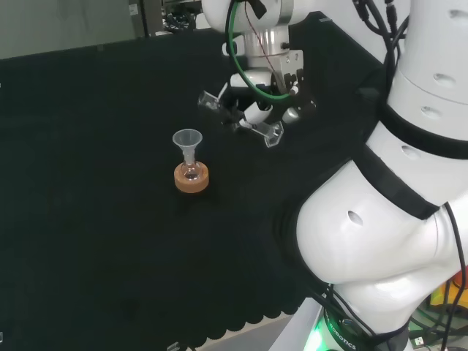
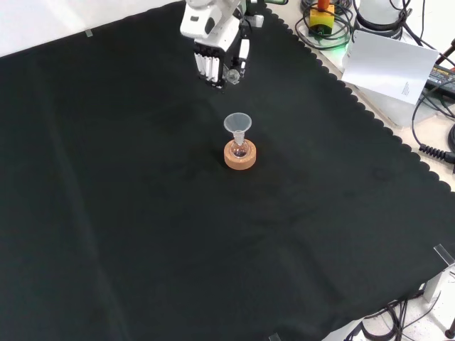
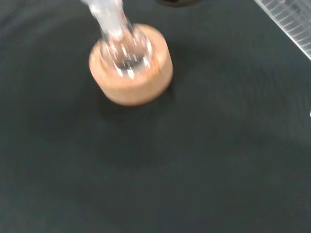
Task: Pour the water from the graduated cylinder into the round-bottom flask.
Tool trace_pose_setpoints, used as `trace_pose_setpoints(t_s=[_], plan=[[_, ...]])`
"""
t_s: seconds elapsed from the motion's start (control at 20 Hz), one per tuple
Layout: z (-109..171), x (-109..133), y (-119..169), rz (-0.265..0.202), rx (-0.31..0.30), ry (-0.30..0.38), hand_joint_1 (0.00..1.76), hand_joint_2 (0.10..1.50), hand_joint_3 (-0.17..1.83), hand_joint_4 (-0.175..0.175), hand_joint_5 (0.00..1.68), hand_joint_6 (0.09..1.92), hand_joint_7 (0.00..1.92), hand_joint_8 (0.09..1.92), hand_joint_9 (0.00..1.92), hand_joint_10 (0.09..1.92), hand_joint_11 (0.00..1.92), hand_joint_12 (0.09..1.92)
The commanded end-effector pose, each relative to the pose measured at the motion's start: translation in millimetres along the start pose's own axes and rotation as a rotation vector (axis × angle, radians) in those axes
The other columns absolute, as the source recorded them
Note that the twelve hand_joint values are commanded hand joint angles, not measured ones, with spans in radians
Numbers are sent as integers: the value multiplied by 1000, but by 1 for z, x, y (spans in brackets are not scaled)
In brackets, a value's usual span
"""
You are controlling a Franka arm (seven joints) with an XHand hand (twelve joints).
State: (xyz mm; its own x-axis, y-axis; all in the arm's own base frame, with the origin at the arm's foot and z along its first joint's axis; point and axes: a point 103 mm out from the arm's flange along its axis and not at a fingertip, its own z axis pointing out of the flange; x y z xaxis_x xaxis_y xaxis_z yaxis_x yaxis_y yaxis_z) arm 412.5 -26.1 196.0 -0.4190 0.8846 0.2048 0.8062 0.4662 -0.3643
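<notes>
Head view: hand grips tilted graduated cylinder (clear); flask apart.

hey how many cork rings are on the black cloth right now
1. The cork ring sits near the middle of the cloth in the front view, under the small flask that carries a funnel. Nothing suggests another is hidden.

No readable text is showing anywhere except "ROBOTICS" on the dark band at the arm's base. The graduated cylinder is showing fine scale lines along its wall in the wrist view, but no numbers are coming through. A white sheet of paper beside the cloth in the front view is carrying a small printed mark, too tiny to read.
</notes>
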Motion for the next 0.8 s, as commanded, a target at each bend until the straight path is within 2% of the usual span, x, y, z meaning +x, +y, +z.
trace_pose_setpoints(t_s=[0.05,0.45,0.8], plan=[[11,-10,-7,47,104,-21,1357,1154,-10,-83,995,810,903,1170,1364,242,1197,767],[8,-8,-11,51,132,-41,1357,1154,-9,-83,995,811,904,1170,1368,240,1200,765],[7,-2,-6,68,189,-77,1357,1154,-9,-83,995,812,903,1171,1369,238,1200,763]])
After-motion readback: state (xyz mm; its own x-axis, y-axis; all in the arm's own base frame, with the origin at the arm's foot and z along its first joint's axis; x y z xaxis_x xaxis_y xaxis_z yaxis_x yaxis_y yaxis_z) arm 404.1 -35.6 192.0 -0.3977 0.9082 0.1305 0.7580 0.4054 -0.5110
